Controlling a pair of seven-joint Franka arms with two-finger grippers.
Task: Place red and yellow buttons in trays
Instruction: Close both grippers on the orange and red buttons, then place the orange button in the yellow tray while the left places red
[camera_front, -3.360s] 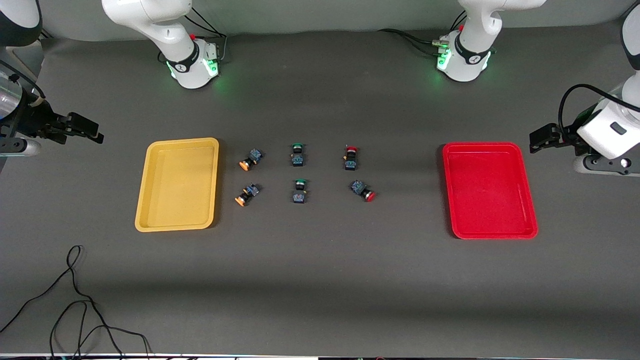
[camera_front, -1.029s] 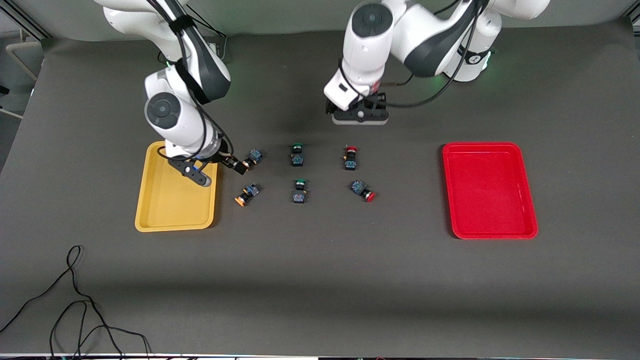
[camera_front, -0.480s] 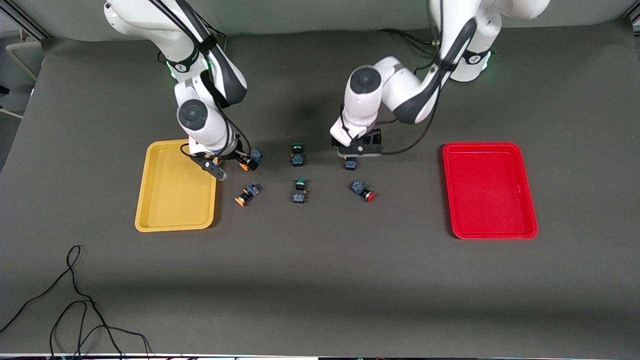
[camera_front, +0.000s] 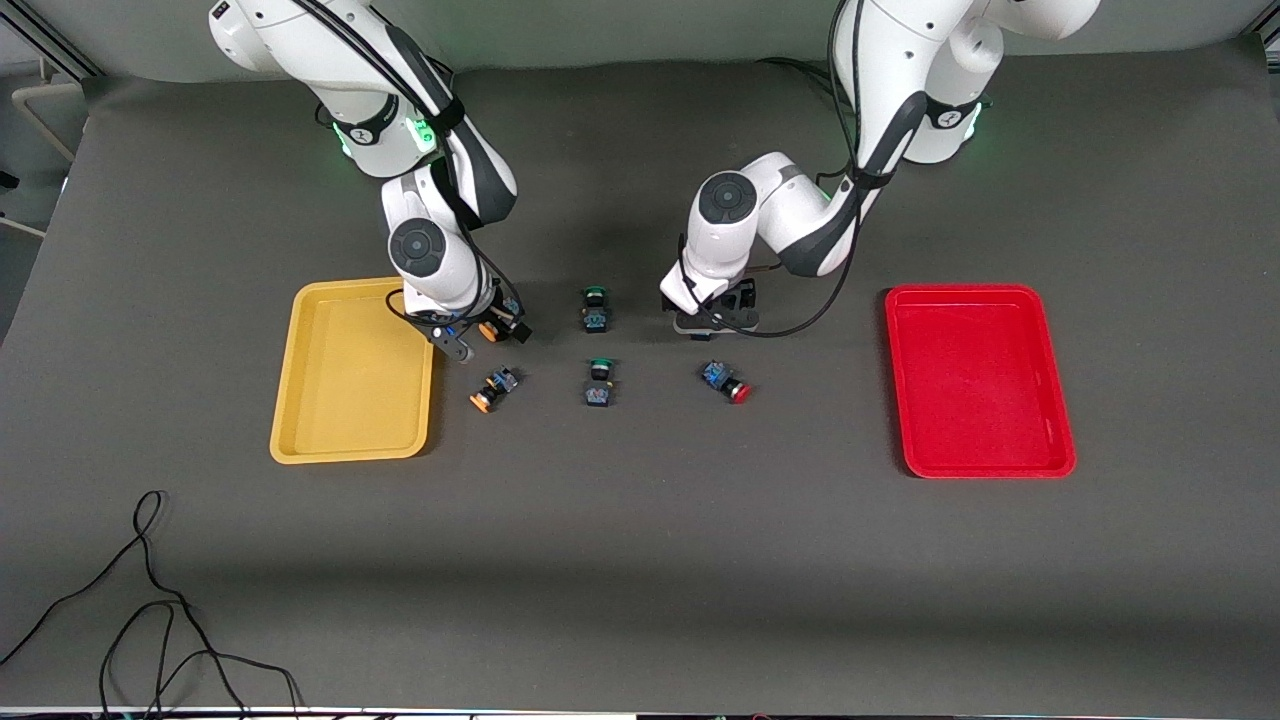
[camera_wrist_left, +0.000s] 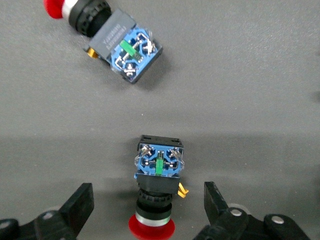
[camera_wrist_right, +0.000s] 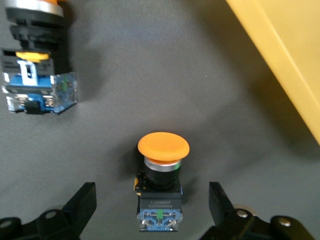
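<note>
My right gripper (camera_front: 488, 328) is open and low over the orange-yellow button (camera_wrist_right: 162, 172) beside the yellow tray (camera_front: 352, 288); the button lies between its fingers (camera_wrist_right: 82, 202), untouched. The second orange-yellow button (camera_front: 493, 389) lies nearer the front camera and also shows in the right wrist view (camera_wrist_right: 35, 60). My left gripper (camera_front: 712, 318) is open and low over a red button (camera_wrist_left: 156, 197), which lies between its fingers (camera_wrist_left: 217, 205), untouched; the front view hides it. The second red button (camera_front: 727, 381) also shows in the left wrist view (camera_wrist_left: 107, 30). The red tray (camera_front: 980, 380) holds nothing.
Two green-capped switches (camera_front: 594, 308) (camera_front: 599, 381) lie between the orange-yellow and red pairs. The yellow tray's rim (camera_wrist_right: 285, 55) is close beside my right gripper. A loose black cable (camera_front: 150, 600) lies near the front edge at the right arm's end.
Both arms came in from the table ends and dropped onto the farther row. In the last half second each gripper sank lower, around its button. No button has moved.
</note>
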